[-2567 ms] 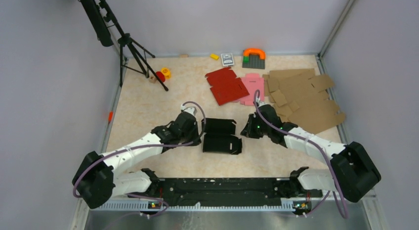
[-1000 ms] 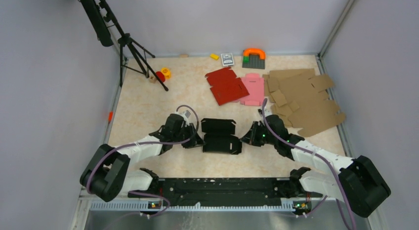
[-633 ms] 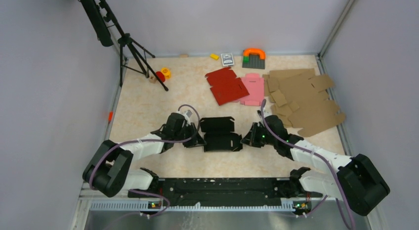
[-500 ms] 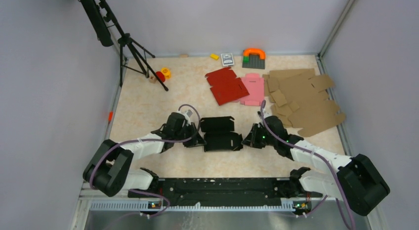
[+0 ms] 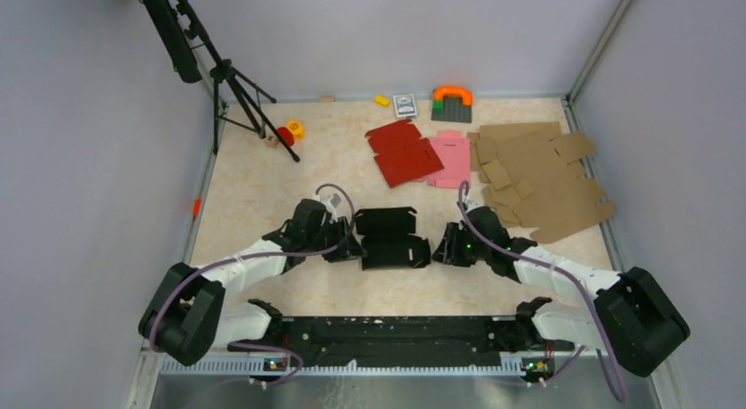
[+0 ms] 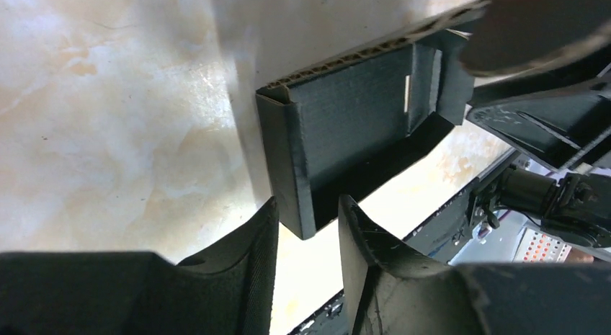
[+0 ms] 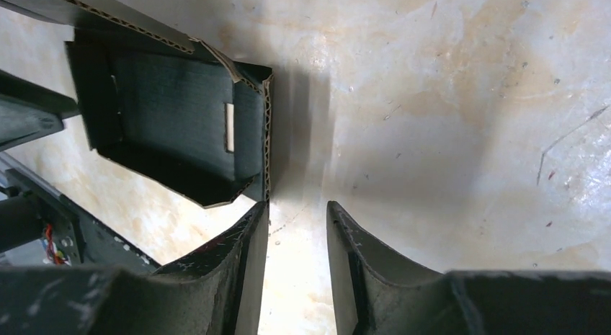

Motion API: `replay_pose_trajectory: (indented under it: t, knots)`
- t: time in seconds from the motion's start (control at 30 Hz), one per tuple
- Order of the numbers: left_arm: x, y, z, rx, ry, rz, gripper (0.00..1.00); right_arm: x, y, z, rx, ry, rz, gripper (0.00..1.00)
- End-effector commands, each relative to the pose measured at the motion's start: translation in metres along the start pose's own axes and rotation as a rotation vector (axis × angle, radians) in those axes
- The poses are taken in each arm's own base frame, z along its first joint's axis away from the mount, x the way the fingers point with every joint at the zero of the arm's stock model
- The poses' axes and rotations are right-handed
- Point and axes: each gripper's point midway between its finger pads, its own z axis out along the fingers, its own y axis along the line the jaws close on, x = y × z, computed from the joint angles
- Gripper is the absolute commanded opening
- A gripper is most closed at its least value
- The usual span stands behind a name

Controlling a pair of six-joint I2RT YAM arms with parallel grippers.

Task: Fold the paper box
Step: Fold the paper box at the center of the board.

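The black thin-cardboard paper box (image 5: 393, 237), partly folded up, is seen lying on the beige marbled table (image 5: 264, 189) between the two arms; the left jaws are held apart, loosely straddling a corner of its left end wall, nothing clamped; the right jaws are parted as well, with one tip just beside the right end wall's edge.

Red blank (image 5: 403, 152) touches pink blank (image 5: 450, 157) beside brown cardboard (image 5: 541, 176)
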Motion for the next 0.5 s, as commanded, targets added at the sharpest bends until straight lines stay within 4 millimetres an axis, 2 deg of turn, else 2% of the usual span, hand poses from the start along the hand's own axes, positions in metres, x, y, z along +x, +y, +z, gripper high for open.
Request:
replay_pose_trajectory:
  t: [0.0,0.07,0.17,0.2,0.47]
  knots:
    - [-0.011,-0.019,-0.014,0.065,-0.039,0.067,0.38,-0.025,0.022,0.005,-0.062,-0.042,-0.045,0.36]
    - [-0.013,-0.020,-0.017,0.077,-0.057,0.065,0.36,-0.028,0.027,0.008,-0.086,-0.046,-0.047,0.34]
    - [-0.014,-0.015,-0.017,0.077,-0.070,0.042,0.23,-0.025,0.028,0.013,-0.097,-0.030,-0.042,0.27]
    - [-0.015,-0.013,-0.015,0.083,-0.075,0.034,0.21,-0.024,0.028,0.014,-0.102,-0.026,-0.040,0.25]
    - [-0.021,-0.006,-0.008,0.106,-0.102,-0.017,0.11,-0.020,0.023,0.018,-0.086,-0.014,-0.035,0.21]
